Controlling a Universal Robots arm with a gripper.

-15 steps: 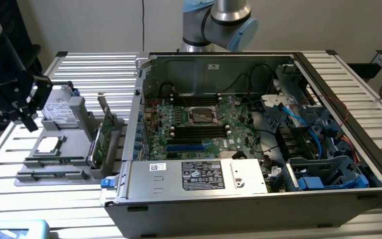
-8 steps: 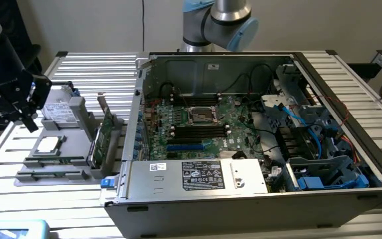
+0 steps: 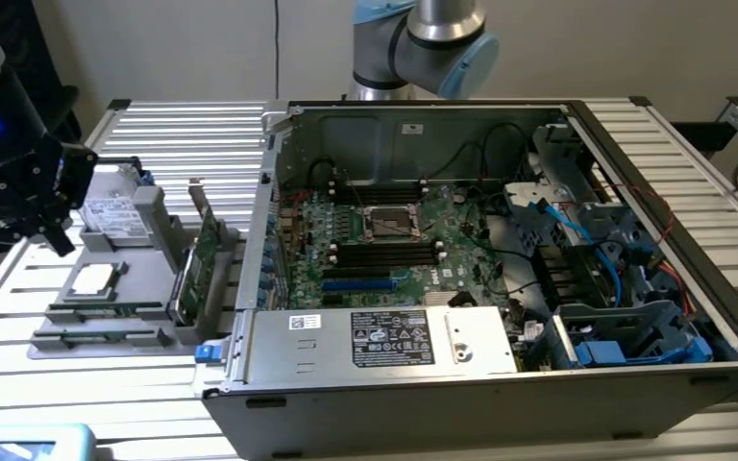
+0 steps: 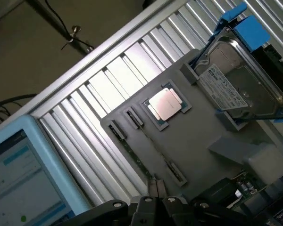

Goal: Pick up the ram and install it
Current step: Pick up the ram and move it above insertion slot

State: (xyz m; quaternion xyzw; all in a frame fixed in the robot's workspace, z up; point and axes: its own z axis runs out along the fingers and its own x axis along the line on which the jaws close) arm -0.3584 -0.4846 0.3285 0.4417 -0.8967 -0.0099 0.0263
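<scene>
Two slim green sticks of ram (image 3: 103, 309) lie in the gray tray (image 3: 141, 226), side by side along its near edge. Their long axes run across the exterior view from left to right. I, the gripper (image 3: 51, 238), hang above the tray's far left part, close to the hard drive (image 3: 112, 216). The ram therefore sits below me and nearer the camera, just past the square processor (image 3: 93, 280). In the wrist view the sticks stretch away from my fingertips (image 4: 152, 188) almost in line with them, one stick's end lying close by. My jaws look drawn together, with nothing between them. I judge my pads to face across the ram's thin faces, not along its length. The open computer case (image 3: 498, 375), with its motherboard (image 3: 388, 240), stands well apart on the exterior view's right.
</scene>
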